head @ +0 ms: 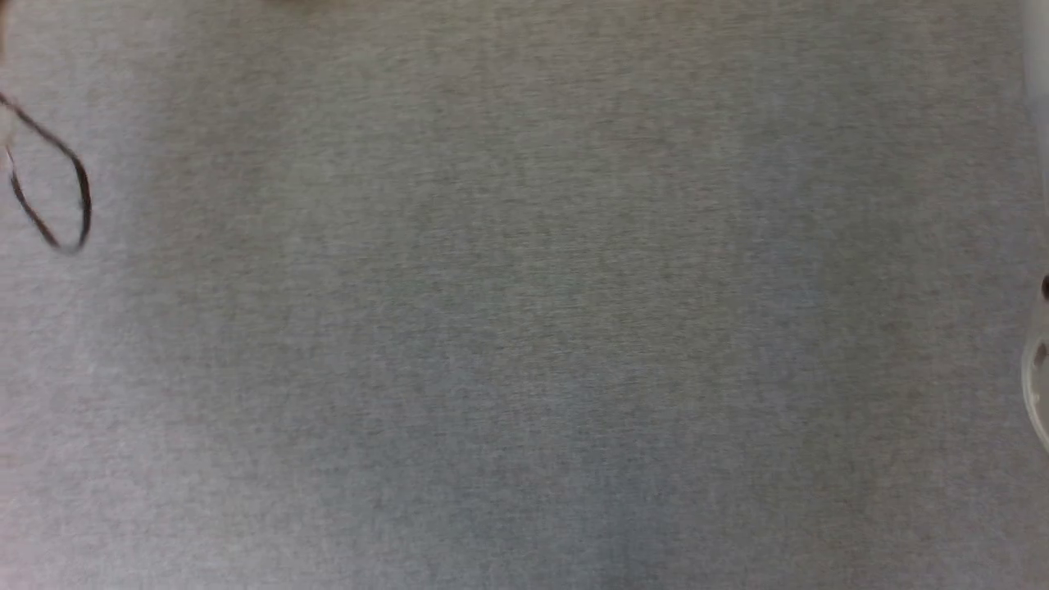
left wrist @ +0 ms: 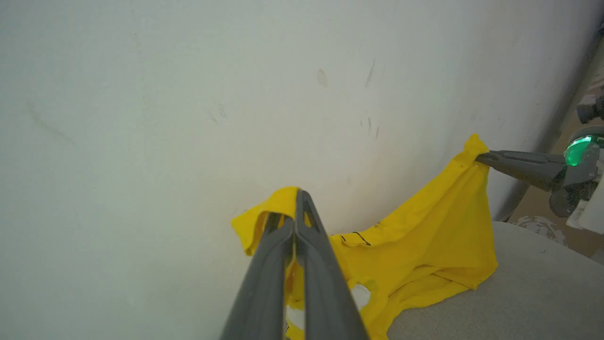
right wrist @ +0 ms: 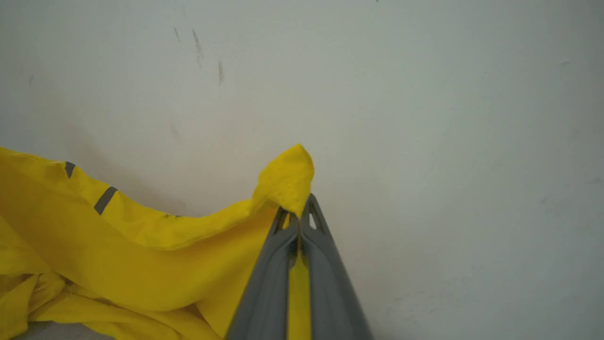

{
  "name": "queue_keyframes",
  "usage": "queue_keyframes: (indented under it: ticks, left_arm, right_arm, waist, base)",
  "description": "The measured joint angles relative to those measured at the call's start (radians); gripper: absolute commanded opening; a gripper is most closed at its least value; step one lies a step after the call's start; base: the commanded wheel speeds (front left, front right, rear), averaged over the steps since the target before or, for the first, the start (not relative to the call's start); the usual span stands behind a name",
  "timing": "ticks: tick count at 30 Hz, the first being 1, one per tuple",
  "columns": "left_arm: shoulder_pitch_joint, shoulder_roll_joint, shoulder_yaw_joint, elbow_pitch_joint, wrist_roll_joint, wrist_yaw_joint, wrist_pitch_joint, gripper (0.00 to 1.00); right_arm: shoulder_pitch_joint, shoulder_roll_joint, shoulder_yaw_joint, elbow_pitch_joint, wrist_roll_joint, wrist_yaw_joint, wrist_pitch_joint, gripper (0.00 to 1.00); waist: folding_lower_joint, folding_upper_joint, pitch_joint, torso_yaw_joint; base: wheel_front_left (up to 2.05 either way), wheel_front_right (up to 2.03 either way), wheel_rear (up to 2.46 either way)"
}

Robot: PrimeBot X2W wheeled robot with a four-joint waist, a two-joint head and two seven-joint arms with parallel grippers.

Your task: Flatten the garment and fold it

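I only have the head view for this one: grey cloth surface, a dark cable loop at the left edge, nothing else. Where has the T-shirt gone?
Observer: The yellow T-shirt hangs in front of a pale wall, with its lower folds resting on the grey surface.
Operator: What is holding it up there?
Observer: Both arms. The left fingers and the right fingers are each shut on a yellow edge, and the cloth sags between them.
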Motion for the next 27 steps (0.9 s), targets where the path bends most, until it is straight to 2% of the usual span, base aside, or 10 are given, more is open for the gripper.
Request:
queue_keyframes:
  ticks: [6, 12, 15, 18, 23, 27]
  left_arm:
    - [0.160, 0.052, -0.031, -0.073, -0.095, 0.000, -0.048, 0.00]
    - [0.382, 0.091, -0.039, -0.166, -0.134, 0.006, -0.082, 0.00]
    - [0.498, 0.113, -0.043, -0.239, -0.129, 0.039, -0.087, 0.00]
    - [0.609, 0.132, -0.044, -0.312, -0.120, 0.075, -0.091, 0.00]
    - [0.801, 0.162, -0.041, -0.430, -0.113, 0.137, -0.091, 0.00]
    - [0.958, 0.190, -0.071, -0.493, -0.118, 0.179, -0.089, 0.00]
  right_arm:
    - [0.148, -0.030, 0.086, -0.057, 0.166, 0.000, -0.005, 0.00]
    - [0.451, -0.123, 0.129, -0.267, 0.351, 0.000, 0.079, 0.00]
    - [0.628, -0.162, 0.107, -0.406, 0.413, 0.000, 0.133, 0.00]
    - [0.795, -0.170, 0.063, -0.541, 0.454, 0.000, 0.182, 0.00]
    - [1.035, -0.143, -0.007, -0.725, 0.489, 0.000, 0.255, 0.00]
    - [1.205, -0.114, -0.053, -0.811, 0.514, 0.000, 0.317, 0.00]
  waist:
    - [-0.0002, 0.0000, -0.042, 0.027]
    - [-0.0003, 0.0000, -0.129, 0.038]
    - [-0.0004, 0.0000, -0.177, 0.041]
    - [-0.0005, 0.0000, -0.225, 0.043]
    - [-0.0005, 0.0000, -0.302, 0.038]
    - [-0.0005, 0.0000, -0.360, 0.031]
  base:
    - [0.00, 0.00, 0.00]
    - [0.00, 0.00, 0.00]
    - [0.00, 0.00, 0.00]
    - [0.00, 0.00, 0.00]
    - [0.00, 0.00, 0.00]
    - [0.00, 0.00, 0.00]
